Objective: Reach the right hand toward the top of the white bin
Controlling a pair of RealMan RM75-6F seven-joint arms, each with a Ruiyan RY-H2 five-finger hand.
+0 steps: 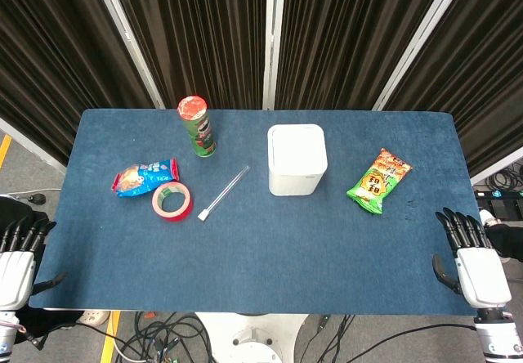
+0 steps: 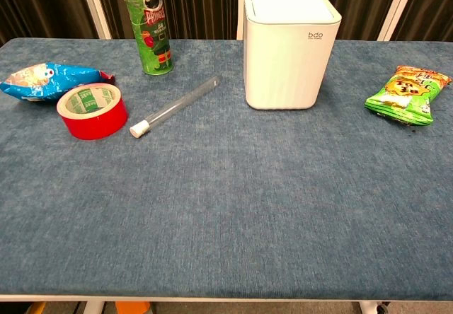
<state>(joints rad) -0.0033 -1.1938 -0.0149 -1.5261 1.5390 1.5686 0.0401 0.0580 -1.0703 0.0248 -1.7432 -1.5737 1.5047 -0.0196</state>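
A blue felt-like surface (image 1: 270,240) fills the middle of the head view, a long rectangle with a pale edge along its near side. Behind it hang dark pleated curtains (image 1: 196,28) split by slanting white posts (image 1: 274,36). Grey floor shows at both ends, with a yellow stripe at the far left and a tangle of black cables (image 1: 172,334) under the near edge.

The white bin (image 1: 297,159) stands upright slightly right of the surface's centre, toward the far half, its lid shut; in the chest view a small logo shows on its front wall. From the bin, a green snack bag (image 1: 378,181) lies flat at about 3 o'clock, well apart. At about 9 o'clock lies a clear tube with a white cap (image 1: 223,193), angled, cap end toward the near side. Beyond it, at about 10 o'clock, a green chip can (image 1: 197,126) stands upright with a red lid. Further left a red tape roll (image 1: 172,201) lies flat, touching or just beside a blue snack bag (image 1: 145,177).

The right hand (image 1: 476,265) hovers at the near right corner, about 4 o'clock from the bin and well apart from it, back upward, fingers (image 1: 459,228) spread and holding nothing. The left hand (image 1: 18,265) sits off the near left corner, fingers likewise extended and empty.
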